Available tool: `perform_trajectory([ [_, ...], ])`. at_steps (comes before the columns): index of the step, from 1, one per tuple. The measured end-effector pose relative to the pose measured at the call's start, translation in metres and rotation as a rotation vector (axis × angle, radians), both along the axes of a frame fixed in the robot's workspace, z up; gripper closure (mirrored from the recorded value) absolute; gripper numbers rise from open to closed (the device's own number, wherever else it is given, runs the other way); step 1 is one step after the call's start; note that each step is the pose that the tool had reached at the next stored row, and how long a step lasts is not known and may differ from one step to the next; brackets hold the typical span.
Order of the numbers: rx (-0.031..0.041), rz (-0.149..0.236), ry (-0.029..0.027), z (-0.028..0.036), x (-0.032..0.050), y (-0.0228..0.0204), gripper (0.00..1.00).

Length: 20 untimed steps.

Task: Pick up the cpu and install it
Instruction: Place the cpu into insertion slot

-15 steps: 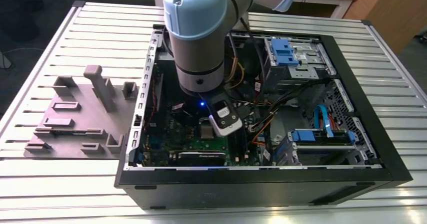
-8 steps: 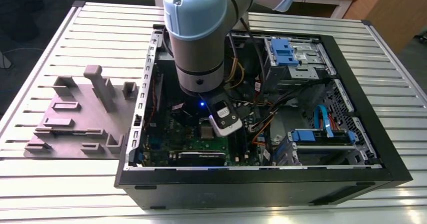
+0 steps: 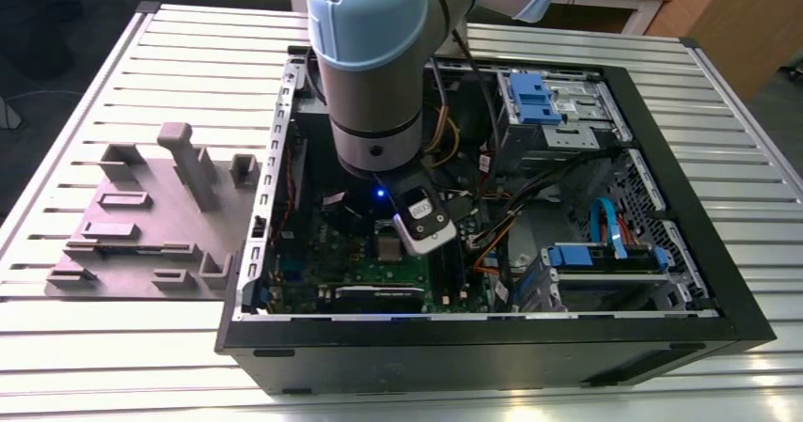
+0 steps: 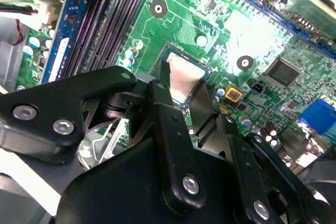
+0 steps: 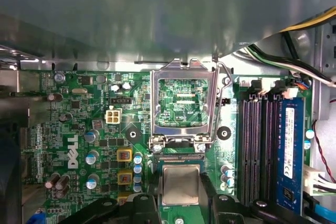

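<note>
The cpu (image 5: 181, 183) is a small silvery square, lying flat between my gripper's (image 5: 181, 190) two black fingers (image 5: 140, 203), which press against its opposite edges. In the second wrist view the cpu (image 4: 185, 80) rests level within the dark socket recess on the green motherboard (image 4: 231, 24), with my gripper (image 4: 182, 86) shut on it. The socket's metal load frame (image 5: 182, 100) stands swung open beside it. In the exterior view my arm (image 3: 376, 84) reaches straight down into the open computer case (image 3: 702, 281).
Black memory slots (image 5: 257, 145) and a blue-labelled stick (image 5: 291, 150) run close beside the socket. Cable bundles (image 3: 502, 215) and blue drive bays (image 3: 540, 98) crowd the case at the exterior view's right. A grey parts fixture (image 3: 150, 215) sits on the slatted table (image 3: 126, 347).
</note>
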<state>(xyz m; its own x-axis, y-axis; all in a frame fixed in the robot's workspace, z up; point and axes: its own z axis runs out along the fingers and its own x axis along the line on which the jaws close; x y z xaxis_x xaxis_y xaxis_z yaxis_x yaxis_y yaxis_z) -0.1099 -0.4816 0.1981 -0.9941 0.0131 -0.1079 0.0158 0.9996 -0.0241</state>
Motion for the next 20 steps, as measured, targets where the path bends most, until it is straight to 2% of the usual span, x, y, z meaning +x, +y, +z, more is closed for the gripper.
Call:
perform_trajectory([
  [2,-0.0029,0.000,0.0003,0.0001,0.0003,-0.0001,0.58],
  [11,-0.0032,0.000,0.0003,0.0002,0.0004,-0.0001,0.57],
  [12,-0.0032,-0.001,0.0002,0.0001,0.0008,-0.0001,0.51],
  [20,-0.0045,-0.036,0.0004,-0.0011,0.0019,-0.0002,0.51],
])
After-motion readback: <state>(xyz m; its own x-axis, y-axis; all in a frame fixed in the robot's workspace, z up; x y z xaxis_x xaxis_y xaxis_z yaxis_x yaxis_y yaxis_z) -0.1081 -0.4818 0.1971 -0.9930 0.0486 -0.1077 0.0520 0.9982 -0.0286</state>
